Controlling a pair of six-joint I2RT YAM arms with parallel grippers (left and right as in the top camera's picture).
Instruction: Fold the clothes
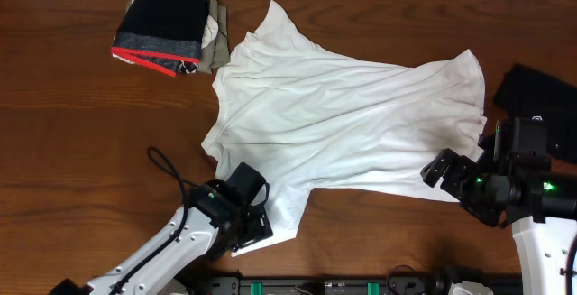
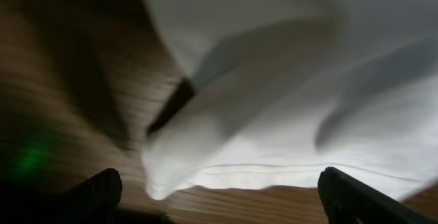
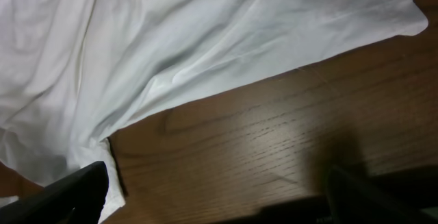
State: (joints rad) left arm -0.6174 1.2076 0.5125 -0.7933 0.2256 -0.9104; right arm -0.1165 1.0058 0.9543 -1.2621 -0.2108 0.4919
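Clothes: we see three lots on the bench (image 1: 72,151): a white shirt (image 1: 343,119) in the middle, a folded stack (image 1: 167,24) at the far left, and a black garment (image 1: 541,96) at the right edge.
White shirt: spread open and wrinkled, with one sleeve pointing to the far side and the other to the near side; we find no fold in it yet.
Folded stack: dark pieces with grey and red trim, lying compact; we judge these finished.
Black garment: partly out of view and apart from the shirt's hem; we judge it waits its turn.
Left tool (image 1: 261,207): spread wide over the near sleeve, holding nothing.
Right tool (image 1: 453,187): spread wide just beside the near hem corner, holding nothing.
Progress: early on this shirt, as we judge it: laid out, not gripped.
Left to do: sleeves in, body folded over, then the black garment.
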